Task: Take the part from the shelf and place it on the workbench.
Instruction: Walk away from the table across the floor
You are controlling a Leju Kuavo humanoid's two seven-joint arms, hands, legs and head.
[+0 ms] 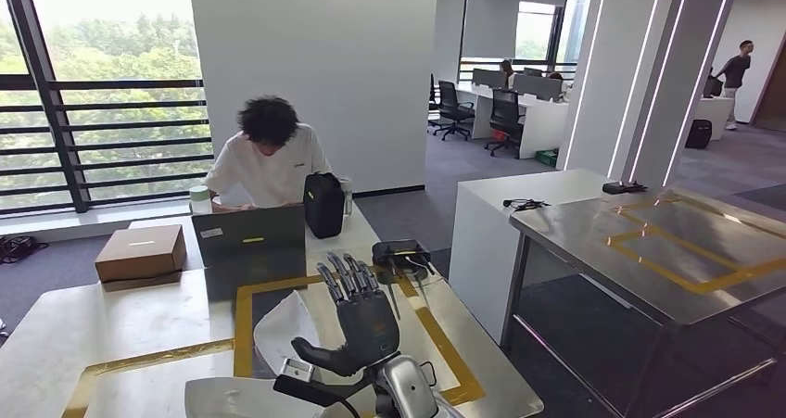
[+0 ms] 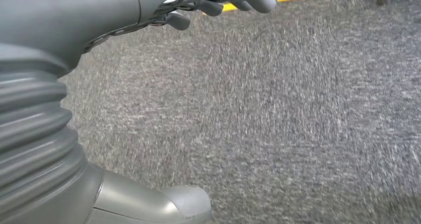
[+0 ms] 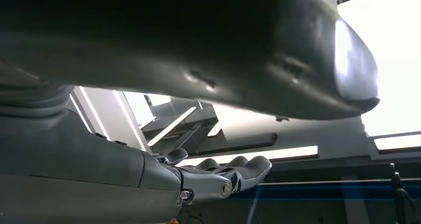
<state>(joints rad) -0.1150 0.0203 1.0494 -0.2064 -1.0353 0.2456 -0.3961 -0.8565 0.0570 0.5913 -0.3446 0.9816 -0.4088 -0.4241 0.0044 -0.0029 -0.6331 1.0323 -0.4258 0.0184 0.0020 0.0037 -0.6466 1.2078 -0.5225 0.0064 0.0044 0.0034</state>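
My right hand (image 1: 360, 321) is raised upright in front of me over the white table (image 1: 111, 316), fingers spread and pointing up, thumb out to the side, with nothing in it. In the right wrist view the same hand (image 3: 164, 177) stretches out flat under the ceiling lights, its thumb (image 3: 258, 50) large in the foreground. My left hand (image 2: 149, 5) hangs above grey carpet, fingers (image 2: 223, 0) loosely extended and holding nothing. The steel workbench (image 1: 667, 251) marked with yellow tape stands to the right, its top bare.
A person in a white shirt (image 1: 269, 158) sits at a laptop (image 1: 248, 237) across the white table. On it lie a cardboard box (image 1: 141, 253), a black bag (image 1: 324, 205), a black device with cables (image 1: 400, 254) and two white curved parts. A white counter (image 1: 519, 214) stands between table and workbench.
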